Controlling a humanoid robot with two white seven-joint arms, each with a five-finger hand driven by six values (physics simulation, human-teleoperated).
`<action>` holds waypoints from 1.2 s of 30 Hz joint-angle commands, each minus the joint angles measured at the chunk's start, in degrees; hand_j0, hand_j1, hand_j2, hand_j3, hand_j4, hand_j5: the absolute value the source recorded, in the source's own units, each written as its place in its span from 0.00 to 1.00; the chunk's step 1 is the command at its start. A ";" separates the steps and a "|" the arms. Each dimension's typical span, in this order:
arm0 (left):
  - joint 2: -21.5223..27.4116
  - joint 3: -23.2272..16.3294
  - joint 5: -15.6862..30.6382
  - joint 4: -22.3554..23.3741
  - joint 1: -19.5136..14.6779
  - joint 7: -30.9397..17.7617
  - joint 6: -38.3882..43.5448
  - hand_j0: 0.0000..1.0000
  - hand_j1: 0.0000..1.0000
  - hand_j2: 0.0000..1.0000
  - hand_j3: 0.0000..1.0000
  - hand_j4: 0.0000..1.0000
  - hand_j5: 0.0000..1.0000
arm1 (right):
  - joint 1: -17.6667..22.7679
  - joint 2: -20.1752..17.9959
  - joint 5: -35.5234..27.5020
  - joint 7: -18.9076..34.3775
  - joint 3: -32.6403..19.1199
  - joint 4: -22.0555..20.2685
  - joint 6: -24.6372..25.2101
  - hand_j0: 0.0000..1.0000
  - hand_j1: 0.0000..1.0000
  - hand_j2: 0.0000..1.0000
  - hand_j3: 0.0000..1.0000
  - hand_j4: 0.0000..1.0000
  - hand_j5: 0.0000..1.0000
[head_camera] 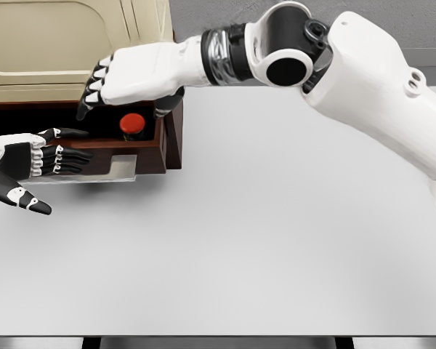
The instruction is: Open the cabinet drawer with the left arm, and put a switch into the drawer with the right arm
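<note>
The left robot hand (40, 160) is seen at the left edge, its fingers spread and stretched out flat, with nothing held. Its fingertips are laid against the front of the drawer (149, 149), beside a pale handle plate (120, 169) just below them; whether the plate is touched cannot be told. The thumb is pointed down and away over the tabletop (261, 233).

The drawer is pulled out of the cabinet (65, 43), which is set behind and above the left robot hand. The switch (133, 125), a dark body with a red button on top, is seen upright inside the drawer, just right of the left robot hand's fingertips.

Directly above the switch, the right robot hand (127, 80) is held palm down, its fingers loosely curved downward and apart, clamped on nothing. A gap is seen between its fingers and the switch. Its thumb is hung by the drawer's right wall. Its arm is stretched in from the upper right, over the tabletop.
</note>
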 commanded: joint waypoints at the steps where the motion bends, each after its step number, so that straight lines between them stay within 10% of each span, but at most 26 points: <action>1: -0.65 -5.63 -16.33 0.54 7.43 1.94 0.16 1.00 1.00 1.00 1.00 1.00 1.00 | 0.00 -4.39 -1.46 -0.02 -0.56 -3.84 -7.82 1.00 1.00 1.00 1.00 1.00 1.00; 9: -0.56 -5.01 -16.33 0.54 7.35 1.94 0.16 1.00 1.00 1.00 1.00 1.00 1.00 | 12.65 -27.77 -7.87 -0.02 -12.42 1.87 -8.64 1.00 1.00 1.00 1.00 1.00 1.00; 12: -0.56 -4.66 -16.33 0.54 7.00 1.94 0.16 1.00 1.00 1.00 1.00 1.00 1.00 | 15.73 -27.95 -9.55 -0.02 -12.95 9.43 -8.64 1.00 1.00 1.00 1.00 1.00 1.00; 22: -0.30 -2.73 -16.07 0.54 4.19 1.94 0.16 1.00 1.00 1.00 1.00 1.00 1.00 | 21.18 -32.52 -9.37 -0.02 -12.95 12.06 -8.64 1.00 1.00 1.00 1.00 1.00 1.00; 36: 0.93 -1.14 -10.98 0.45 -4.87 1.94 -0.10 1.00 1.00 1.00 1.00 1.00 1.00 | 21.80 -23.73 -9.28 -0.02 -12.51 22.70 -8.64 1.00 1.00 1.00 1.00 1.00 1.00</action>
